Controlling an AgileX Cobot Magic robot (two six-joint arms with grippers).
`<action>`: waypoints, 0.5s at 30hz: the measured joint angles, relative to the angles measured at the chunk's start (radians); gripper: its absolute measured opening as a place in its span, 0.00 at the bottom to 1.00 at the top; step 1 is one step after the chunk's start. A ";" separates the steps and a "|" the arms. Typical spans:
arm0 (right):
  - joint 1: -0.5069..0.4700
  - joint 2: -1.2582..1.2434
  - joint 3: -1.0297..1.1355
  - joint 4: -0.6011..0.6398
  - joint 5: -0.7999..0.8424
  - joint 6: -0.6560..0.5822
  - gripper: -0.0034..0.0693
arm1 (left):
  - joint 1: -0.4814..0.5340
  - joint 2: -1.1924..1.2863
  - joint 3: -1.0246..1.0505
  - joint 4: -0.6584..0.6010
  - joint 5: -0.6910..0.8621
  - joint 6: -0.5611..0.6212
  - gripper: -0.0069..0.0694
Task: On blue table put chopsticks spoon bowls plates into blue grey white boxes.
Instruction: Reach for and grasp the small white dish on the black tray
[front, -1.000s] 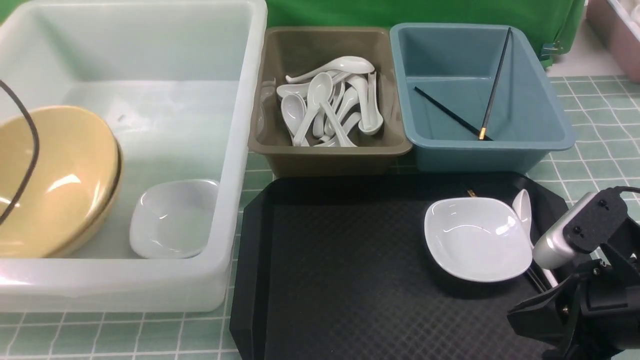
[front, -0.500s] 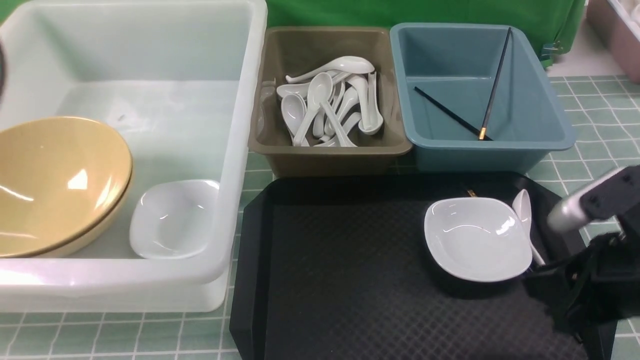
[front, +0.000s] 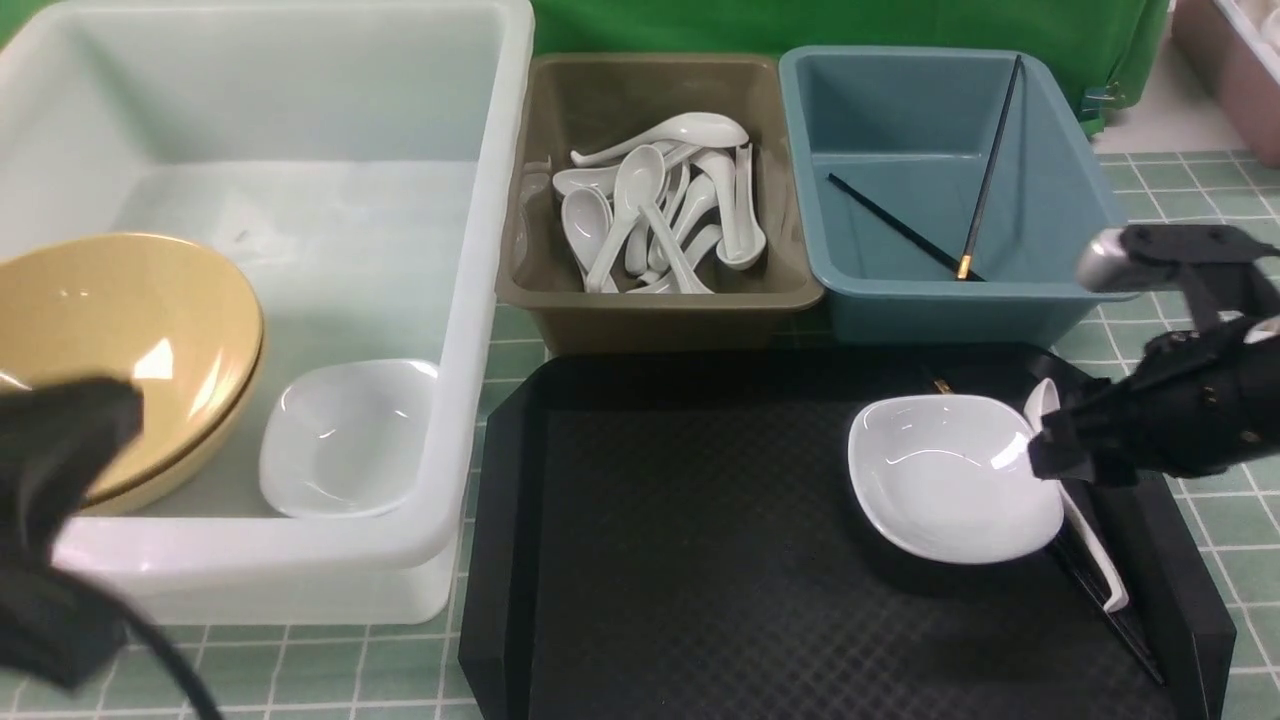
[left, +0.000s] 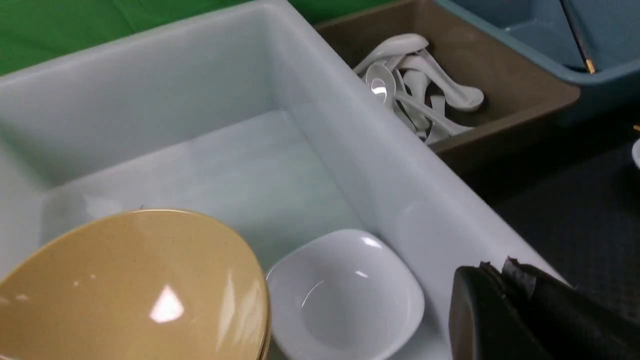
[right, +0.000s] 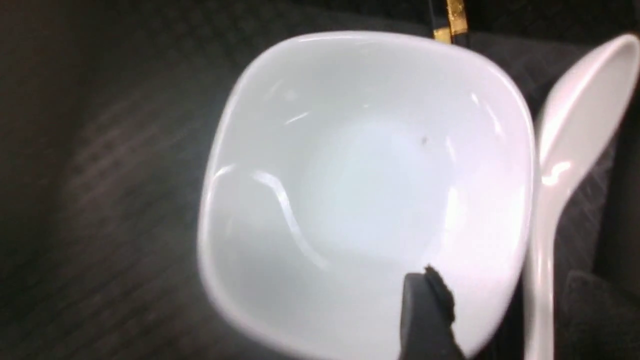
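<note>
At the lower left of the front view our left gripper (left: 492, 272) shows as a dark blur in front of the white box (front: 480, 300). In the left wrist view its jaws are pressed together with nothing between them.

Inside that box, at the left, two yellow bowls (front: 130, 340) lie nested and tilted. Just beside them, in the near right corner, sits a small white dish (front: 345, 440).

In the upper middle of the frame we see the grey box (front: 660, 315), holding a heap of white spoons (front: 660, 210). To its right the blue box (front: 1085, 230) holds two black chopsticks (front: 990, 170), one leaning against the far wall and one lying on the floor.

Below both boxes the black tray (front: 700, 560) fills the lower middle and right. On its right part rests a white bowl (front: 940, 480), upright, with a loose spoon (front: 1095, 545) touching its right edge. Dark chopsticks on the tray (front: 1115, 615) run under that side, and a gold tip shows behind the bowl.

Our right gripper (front: 1050, 455) hangs over the bowl's right rim. Its jaws stand wide: in the right wrist view one finger (right: 425, 315) is above the bowl's inside, and the rim and spoon handle lie in the gap. It grips nothing.
</note>
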 joint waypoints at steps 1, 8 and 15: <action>0.000 0.035 -0.013 -0.001 -0.011 0.000 0.59 | -0.014 -0.034 0.045 0.006 -0.053 0.021 0.09; 0.000 0.170 -0.038 0.001 -0.043 0.000 0.56 | -0.060 -0.143 0.232 0.025 -0.363 0.082 0.09; 0.040 0.160 -0.061 0.032 0.011 -0.077 0.23 | -0.068 -0.234 0.306 0.023 -0.554 0.085 0.09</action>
